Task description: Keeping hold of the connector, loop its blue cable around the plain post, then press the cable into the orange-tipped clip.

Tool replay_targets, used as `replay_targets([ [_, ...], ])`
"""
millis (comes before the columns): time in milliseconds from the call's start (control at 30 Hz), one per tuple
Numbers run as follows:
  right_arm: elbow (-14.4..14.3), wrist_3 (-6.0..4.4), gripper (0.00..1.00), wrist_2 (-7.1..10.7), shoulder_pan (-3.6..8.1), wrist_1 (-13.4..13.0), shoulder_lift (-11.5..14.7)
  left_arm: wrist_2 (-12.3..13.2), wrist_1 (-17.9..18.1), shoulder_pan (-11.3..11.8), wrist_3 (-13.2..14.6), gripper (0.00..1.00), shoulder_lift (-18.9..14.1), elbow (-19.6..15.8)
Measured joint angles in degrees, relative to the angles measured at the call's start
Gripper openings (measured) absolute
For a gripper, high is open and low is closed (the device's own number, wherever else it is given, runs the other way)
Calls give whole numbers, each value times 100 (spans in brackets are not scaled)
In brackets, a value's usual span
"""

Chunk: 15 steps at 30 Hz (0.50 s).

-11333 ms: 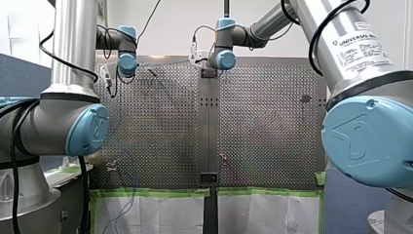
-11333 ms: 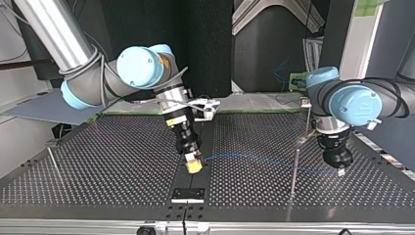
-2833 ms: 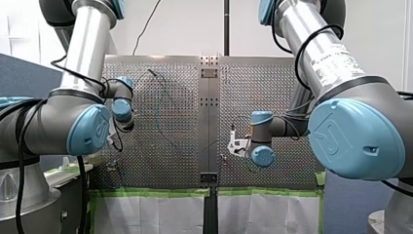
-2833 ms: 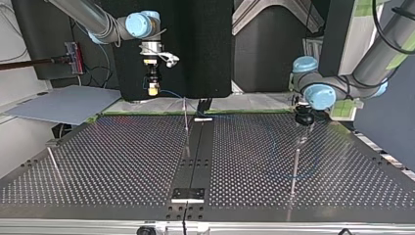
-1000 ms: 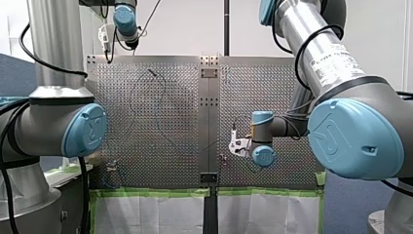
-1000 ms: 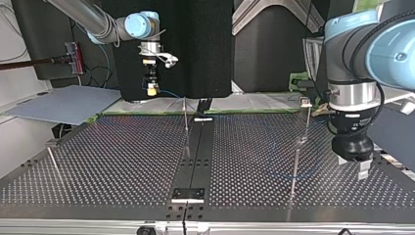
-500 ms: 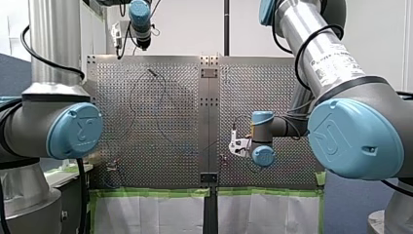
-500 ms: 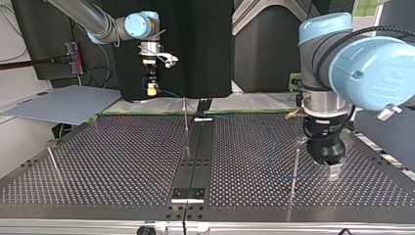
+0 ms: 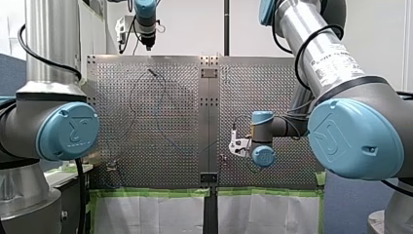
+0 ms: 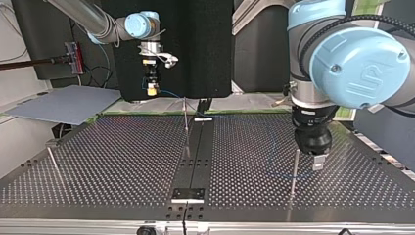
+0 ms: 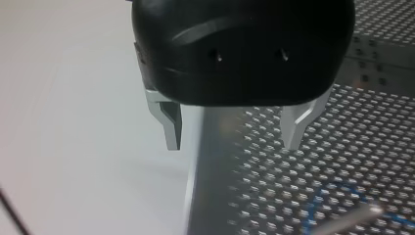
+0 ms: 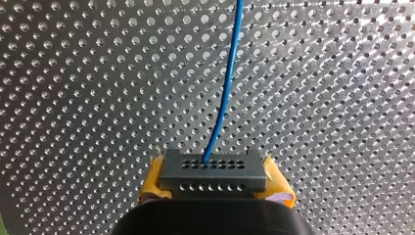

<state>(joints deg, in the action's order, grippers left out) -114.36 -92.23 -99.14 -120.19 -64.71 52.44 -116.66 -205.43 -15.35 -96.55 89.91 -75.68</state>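
In the right wrist view my right gripper [image 12: 215, 183] is shut, its yellow pads clamping a grey connector [image 12: 214, 166]. A blue cable [image 12: 226, 83] leaves the connector over the perforated table. In the top view that gripper [image 10: 152, 90] hangs above the table's far edge. The cable [image 10: 272, 147] runs across the table and curves around the plain post [image 10: 293, 172]. My left gripper [image 10: 317, 160] hovers just beside this post. Its metal fingers [image 11: 172, 125] stand apart with nothing between them. Under it the cable's loop [image 11: 327, 192] shows. I cannot make out the orange-tipped clip.
A second thin post [image 10: 186, 120] stands near the dark centre strip [image 10: 193, 164], and a third [image 10: 53, 164] stands at the top view's left. A grey sheet [image 10: 63, 103] lies beyond the table's far left corner.
My left arm has swung from the top view's right edge toward the middle, close to the plain post. My right arm has stayed still, shut on the connector.
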Motion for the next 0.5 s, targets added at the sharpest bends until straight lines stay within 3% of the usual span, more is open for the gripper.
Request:
replay_targets([
  [233,-1,-2,0,0,0,1,0,-97,-391,36,-52,100,284,-12],
  [500,3,2,0,-1,0,-4,0,79,-839,103,-128,100,432,-15],
])
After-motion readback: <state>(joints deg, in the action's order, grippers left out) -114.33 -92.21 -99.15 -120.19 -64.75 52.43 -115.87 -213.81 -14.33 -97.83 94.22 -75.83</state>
